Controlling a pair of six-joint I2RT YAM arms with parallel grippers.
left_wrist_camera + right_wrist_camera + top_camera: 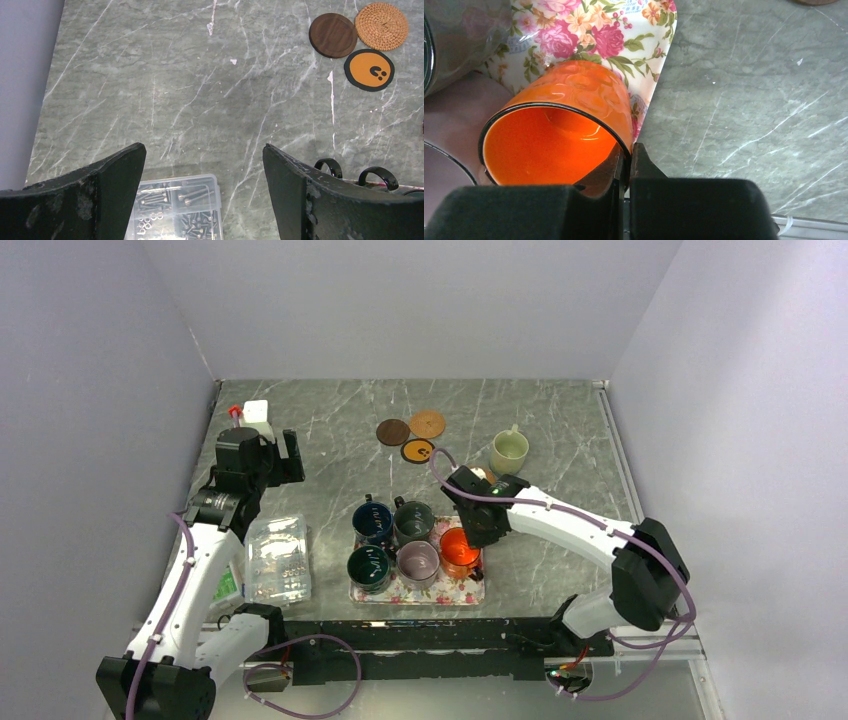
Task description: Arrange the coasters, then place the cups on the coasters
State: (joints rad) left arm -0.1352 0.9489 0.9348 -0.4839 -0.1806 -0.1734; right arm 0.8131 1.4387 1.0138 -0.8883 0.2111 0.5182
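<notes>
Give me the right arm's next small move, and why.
Probably lift straight up. The right tool is shut on the rim of the orange cup, which sits on the tray close beside the mauve cup; rising first should clear both.

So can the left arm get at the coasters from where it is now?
Probably yes: the left gripper hangs open, and only bare marble table lies between it and the three coasters.

Top view looks down from high at 6 o'clock over the whole surface (330,430); left wrist view, farther off, shares the coasters (333,35) at 1 o'clock; right wrist view crowds the orange cup (554,140).
</notes>
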